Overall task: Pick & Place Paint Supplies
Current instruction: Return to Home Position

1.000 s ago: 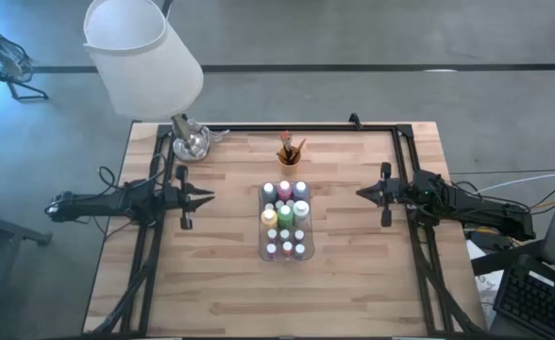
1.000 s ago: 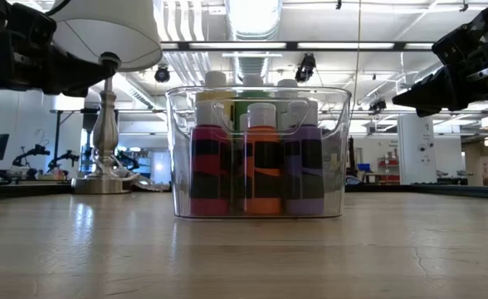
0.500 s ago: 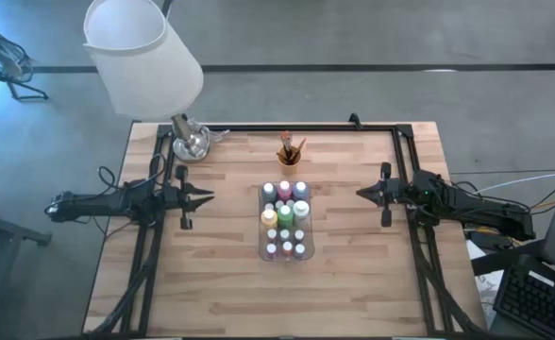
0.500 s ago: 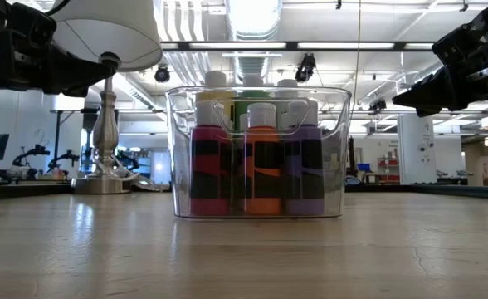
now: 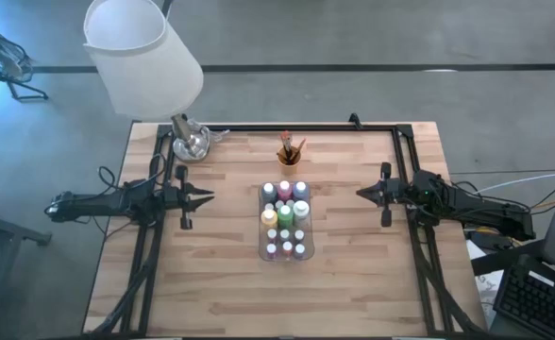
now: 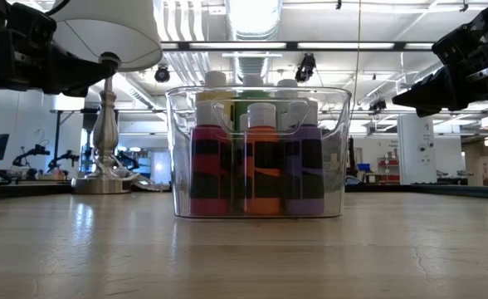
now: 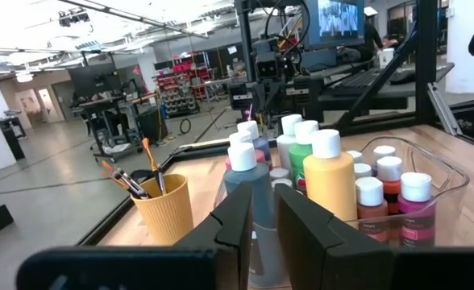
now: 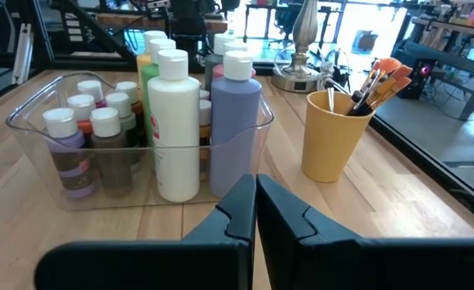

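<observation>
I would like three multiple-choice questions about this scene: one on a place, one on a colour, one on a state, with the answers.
1. Where does the round yellow cup holding paintbrushes stand, relative to the clear rectangular plastic tray?
A. inside it
B. on the wooden table beyond it
C. on top of it

2. In the low view, the front middle paint bottle is
A. green
B. orange
C. white

3. The right gripper is
A. shut, empty
B. shut on a brush
C. wide open around a bottle

Answers: B, the cup stands apart from the tray. B, its body is orange. A, it is closed and holds nothing.
</observation>
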